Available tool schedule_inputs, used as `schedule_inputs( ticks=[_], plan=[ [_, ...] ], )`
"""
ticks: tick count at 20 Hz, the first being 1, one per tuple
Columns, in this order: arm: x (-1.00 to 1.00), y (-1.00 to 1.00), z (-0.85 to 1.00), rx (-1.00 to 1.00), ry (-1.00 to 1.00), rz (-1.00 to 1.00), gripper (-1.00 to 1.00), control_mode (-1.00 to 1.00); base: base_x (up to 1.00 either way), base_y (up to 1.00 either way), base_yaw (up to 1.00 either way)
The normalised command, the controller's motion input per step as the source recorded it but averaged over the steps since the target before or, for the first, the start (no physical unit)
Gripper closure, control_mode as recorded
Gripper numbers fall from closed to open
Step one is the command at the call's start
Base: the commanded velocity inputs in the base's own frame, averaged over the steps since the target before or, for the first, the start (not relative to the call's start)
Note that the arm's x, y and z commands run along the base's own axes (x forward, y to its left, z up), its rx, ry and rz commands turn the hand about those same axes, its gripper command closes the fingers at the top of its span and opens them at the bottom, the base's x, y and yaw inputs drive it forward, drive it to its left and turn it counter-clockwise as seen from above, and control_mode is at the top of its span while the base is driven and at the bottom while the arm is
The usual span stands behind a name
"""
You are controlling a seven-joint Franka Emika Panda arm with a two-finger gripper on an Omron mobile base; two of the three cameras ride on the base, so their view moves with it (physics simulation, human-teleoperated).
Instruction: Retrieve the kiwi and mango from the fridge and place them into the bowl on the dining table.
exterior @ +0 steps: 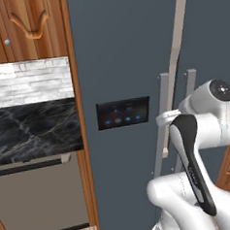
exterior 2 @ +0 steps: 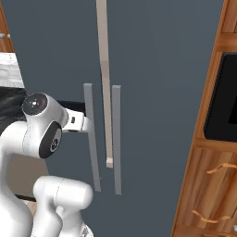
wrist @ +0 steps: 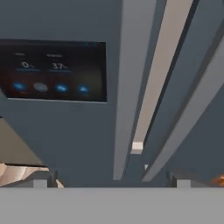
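Wooden cabinets (exterior: 23,26) flank the tall dark slate-grey fridge (exterior: 117,48), doors shut, blue-lit black panel (wrist: 54,72) left of its long pale handle (exterior 2: 104,83). Gripper (wrist: 111,177) close before the door (fingertips wide apart, holding nothing).

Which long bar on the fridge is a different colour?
The middle bar on the fridge: it is pale beige and longest. The two bars beside it are grey and shorter.

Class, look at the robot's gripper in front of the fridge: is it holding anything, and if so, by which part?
Nothing is held. In the hand view the gripper stands open before the closed fridge, its fingertips either side of the grey handle without closing on it.
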Motion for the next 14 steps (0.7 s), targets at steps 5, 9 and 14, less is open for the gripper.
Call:
schedule_inputs(
  ticks=[5, 9, 14],
  plan=[
    [-0.02, 0.0, -0.02, 0.0, -0.23, 0.0, -1.0, -1.0, 0.0, 0.0, 0.0],
    [0.0, 0.0, 0.0, 0.0, 0.0, 0.0, -1.0, 1.0, -0.03, 0.0, 0.0],
    [0.0, 0.0, 0.0, 0.0, 0.0, 0.0, -1.0, 1.0, -0.51, -0.17, 0.0]
  ],
)
